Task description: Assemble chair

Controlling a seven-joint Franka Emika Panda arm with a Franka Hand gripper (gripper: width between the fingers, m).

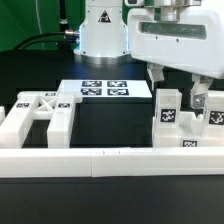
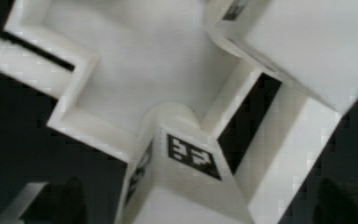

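The end effector (image 1: 178,92) hangs over the cluster of chair parts (image 1: 188,130) at the exterior view's right, its two fingers spread apart and gripping nothing. A tagged upright piece (image 1: 167,104) rises between them. One finger (image 1: 156,78) stands just beside the piece's edge toward the exterior view's left, and the other comes down nearer the cluster's far side. In the wrist view the same piece (image 2: 194,155) shows its black-and-white tag on a narrow face, with a dark gap along one long edge. A broad white panel (image 2: 131,70) lies behind it with one corner pointing outward; the blur hides whether the two touch. Another chair part, an open-frame part (image 1: 40,112) with crossed bars, sits well apart at the exterior view's left. A stretch of bare black desk (image 1: 112,125) lies between it and the cluster. The marker board (image 1: 105,88) lies flat behind that gap, near the arm's base (image 1: 100,30). A long white border rail (image 1: 110,160) runs along the front edge, close against both groups of parts, so the free room lies in the middle and above.
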